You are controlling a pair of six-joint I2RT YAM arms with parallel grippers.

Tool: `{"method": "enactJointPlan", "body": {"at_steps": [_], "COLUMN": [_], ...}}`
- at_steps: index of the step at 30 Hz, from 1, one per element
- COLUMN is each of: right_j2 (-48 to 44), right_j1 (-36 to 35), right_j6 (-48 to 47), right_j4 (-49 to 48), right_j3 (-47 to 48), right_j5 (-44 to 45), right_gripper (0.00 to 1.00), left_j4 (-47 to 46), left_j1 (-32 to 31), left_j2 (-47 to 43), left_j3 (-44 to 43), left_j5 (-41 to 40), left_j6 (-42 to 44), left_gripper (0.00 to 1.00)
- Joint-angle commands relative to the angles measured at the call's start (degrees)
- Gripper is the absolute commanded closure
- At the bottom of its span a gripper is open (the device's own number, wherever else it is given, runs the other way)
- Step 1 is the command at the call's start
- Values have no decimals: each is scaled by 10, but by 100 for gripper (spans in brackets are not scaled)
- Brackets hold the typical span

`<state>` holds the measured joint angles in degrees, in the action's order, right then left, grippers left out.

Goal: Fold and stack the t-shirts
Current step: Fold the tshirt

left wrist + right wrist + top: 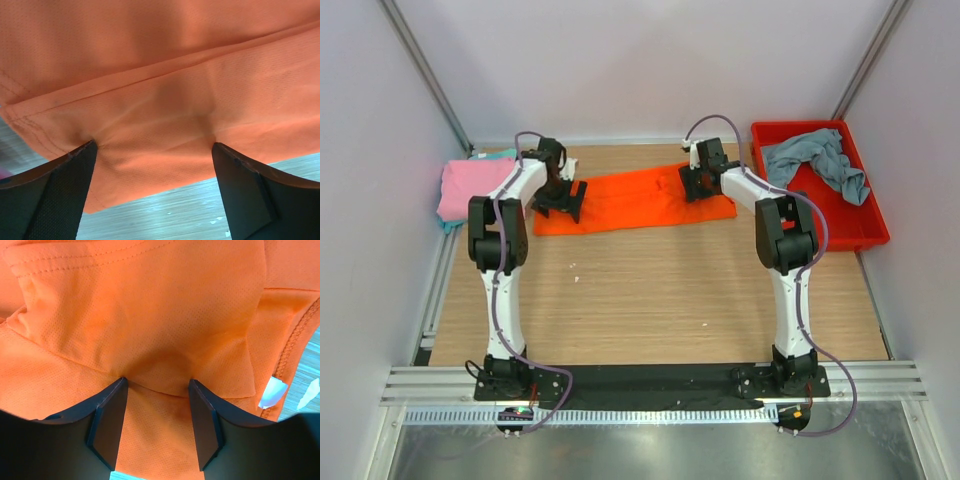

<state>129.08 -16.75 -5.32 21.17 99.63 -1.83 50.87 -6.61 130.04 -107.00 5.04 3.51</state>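
The bright orange t-shirt lies as a long folded strip across the far part of the table. My left gripper is down on its left end. In the left wrist view the jaws stand wide apart, tips pressed into the orange cloth near its hem. My right gripper is down on the right end, near the collar. It is open, its tips dent the cloth, and nothing is pinched. The pink t-shirt lies at the far left on a teal one. The grey-blue t-shirt lies crumpled in the bin.
The red plastic bin stands at the far right of the table. Grey walls close in at the back and both sides. A white label shows at the orange shirt's collar. Bare wood table lies between the shirt and the arm bases.
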Motion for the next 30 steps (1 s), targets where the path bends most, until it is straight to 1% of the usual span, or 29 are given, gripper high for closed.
{"method": "enactJointPlan", "body": {"at_steps": [1, 7, 12, 13, 14, 15, 16, 18, 19, 22, 25, 26, 29, 30], "right_j2": [8, 7, -11, -12, -10, -6, -1, 9, 21, 43, 84, 97, 129, 133], "right_j1": [1, 1, 1, 1, 1, 1, 1, 1, 2, 1, 1, 1, 1, 1], "right_j6": [19, 20, 16, 13, 4, 1, -6, -13, -17, -36, -54, -57, -55, -48], "right_j4": [7, 30, 37, 37, 38, 41, 42, 52, 55, 62, 84, 92, 118, 119], "right_j3": [15, 5, -7, -7, 1, 6, 11, 37, 49, 93, 171, 219, 296, 308], "right_j5": [-7, -12, -2, 0, 9, 12, 15, 18, 37, 54, 75, 77, 83, 82], "right_gripper": [43, 43, 42, 43, 42, 42, 42, 42, 42, 42, 41, 41, 41, 41], "left_j4": [5, 53, 46, 42, 31, 26, 20, 19, 19, 14, 10, 10, 12, 13], "left_j1": [-4, -20, -76, -86, -112, -122, -142, -163, -183, -218, -245, -249, -260, -261], "left_j2": [-9, -7, -66, -77, -96, -113, -118, -124, -131, -154, -181, -188, -211, -218], "left_j3": [14, 31, 141, 179, 214, 246, 260, 284, 292, 325, 348, 352, 359, 358], "left_j5": [-9, 2, -16, -20, -23, -24, -27, -45, -63, -64, -85, -90, -102, -105], "left_j6": [-7, -8, 11, 14, 13, 8, 5, -6, -16, -22, -12, -10, -13, -14], "left_gripper": [0, 0, 0, 0, 0, 0, 1, 1, 0, 0, 0, 0, 0, 0]}}
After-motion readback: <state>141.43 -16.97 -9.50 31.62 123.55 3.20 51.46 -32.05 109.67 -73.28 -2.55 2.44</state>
